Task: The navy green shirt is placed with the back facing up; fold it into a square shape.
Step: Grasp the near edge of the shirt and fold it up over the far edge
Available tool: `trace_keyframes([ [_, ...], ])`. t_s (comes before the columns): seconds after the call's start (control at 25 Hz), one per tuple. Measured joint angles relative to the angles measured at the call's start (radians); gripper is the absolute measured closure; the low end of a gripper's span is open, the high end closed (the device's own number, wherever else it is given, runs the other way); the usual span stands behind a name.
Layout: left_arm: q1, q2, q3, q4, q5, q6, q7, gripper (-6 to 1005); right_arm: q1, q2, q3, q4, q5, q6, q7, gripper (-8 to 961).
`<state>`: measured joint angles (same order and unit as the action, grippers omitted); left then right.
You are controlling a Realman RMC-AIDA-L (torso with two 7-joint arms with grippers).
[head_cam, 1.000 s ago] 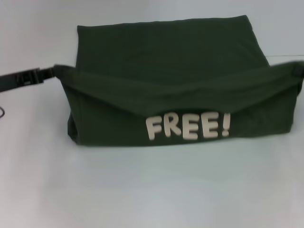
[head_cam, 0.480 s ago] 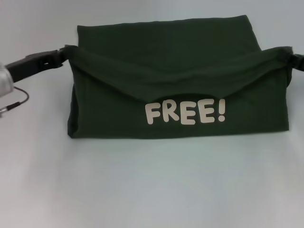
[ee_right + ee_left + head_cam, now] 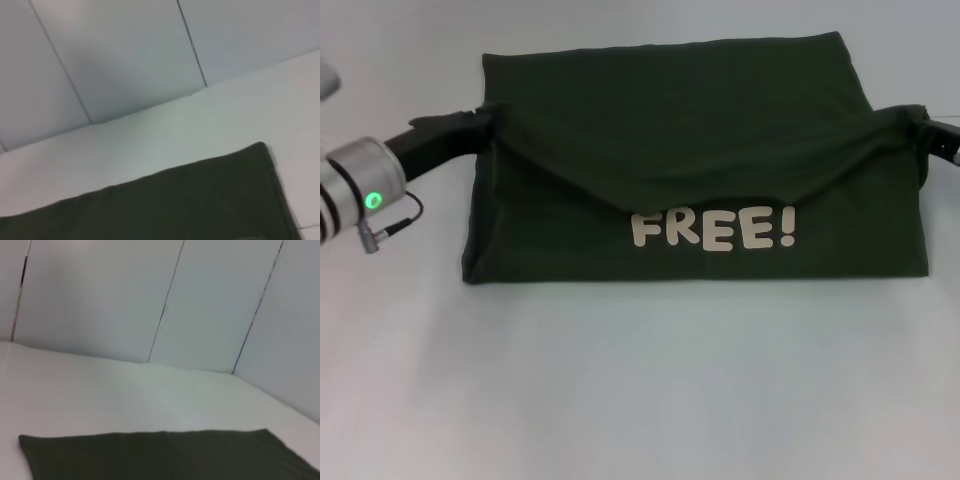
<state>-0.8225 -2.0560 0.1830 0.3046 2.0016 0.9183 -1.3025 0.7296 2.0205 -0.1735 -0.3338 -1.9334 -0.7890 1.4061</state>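
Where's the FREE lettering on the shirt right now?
In the head view, the FREE! lettering sits centrally on the navy green shirt, just below its sagging lifted edge.

Pale white table (image 3: pixel 640 400) — behind it, a panelled wall (image 3: pixel 100 295) with dark seams.

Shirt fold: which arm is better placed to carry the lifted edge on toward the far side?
Neither alone: left gripper and right gripper each pinch one end of the shirt, its raised edge sagging between them.

Plain white tabletop (image 3: pixel 640 390), matte, evenly lit — faint soft shading only. Behind it a pale panelled wall (image 3: pixel 100 300) — thin dark vertical seams between panels, meeting the table's far edge.
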Motion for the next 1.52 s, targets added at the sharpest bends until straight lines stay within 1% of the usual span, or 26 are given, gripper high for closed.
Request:
trace_keyframes([
  [0.16, -0.003, -0.018, -0.003, -0.006, -0.006, -0.043, 0.040, 976, 0.011, 0.009, -0.001, 0.045, 0.047, 0.048, -0.077, 894],
  [0.44, 0.006, -0.021, -0.003, -0.005, -0.029, -0.063, 0.048, 977, 0.018, 0.017, -0.008, 0.059, 0.062, 0.067, -0.099, 895],
  [0.64, 0.008, -0.029, 0.000, -0.002, -0.031, -0.104, 0.049, 978, 0.019, 0.017, -0.053, 0.061, 0.061, 0.068, -0.090, 894],
  [0.76, 0.007, -0.035, 0.002, -0.001, -0.030, -0.108, 0.061, 937, 0.019, 0.016, -0.081, 0.060, 0.060, 0.069, -0.088, 893],
  [0.96, 0.007, -0.040, 0.005, 0.001, -0.024, -0.107, 0.075, 869, 0.019, 0.015, -0.112, 0.053, 0.061, 0.071, -0.087, 751],
  [1.0, 0.009, -0.040, 0.005, 0.002, -0.025, -0.108, 0.073, 832, 0.018, 0.014, -0.112, 0.052, 0.061, 0.071, -0.084, 723],
  [1.12, 0.019, -0.043, -0.002, 0.023, -0.035, -0.108, 0.055, 719, 0.011, 0.009, -0.112, 0.047, 0.061, 0.072, -0.066, 577],
  [1.2, 0.031, -0.048, -0.005, 0.048, -0.042, -0.104, 0.027, 644, 0.001, 0.006, -0.112, 0.037, 0.061, 0.059, -0.046, 479],
  [1.32, 0.051, -0.059, 0.000, 0.089, -0.053, -0.085, -0.025, 541, -0.019, 0.002, -0.113, 0.005, 0.061, -0.003, -0.014, 403],
  [1.44, 0.072, -0.066, 0.002, 0.123, -0.058, -0.032, -0.074, 438, -0.040, 0.001, -0.124, -0.042, 0.057, -0.068, 0.035, 327],
  [1.52, 0.085, -0.067, 0.002, 0.137, -0.059, 0.011, -0.103, 413, -0.056, -0.001, -0.152, -0.076, 0.055, -0.106, 0.074, 328],
])
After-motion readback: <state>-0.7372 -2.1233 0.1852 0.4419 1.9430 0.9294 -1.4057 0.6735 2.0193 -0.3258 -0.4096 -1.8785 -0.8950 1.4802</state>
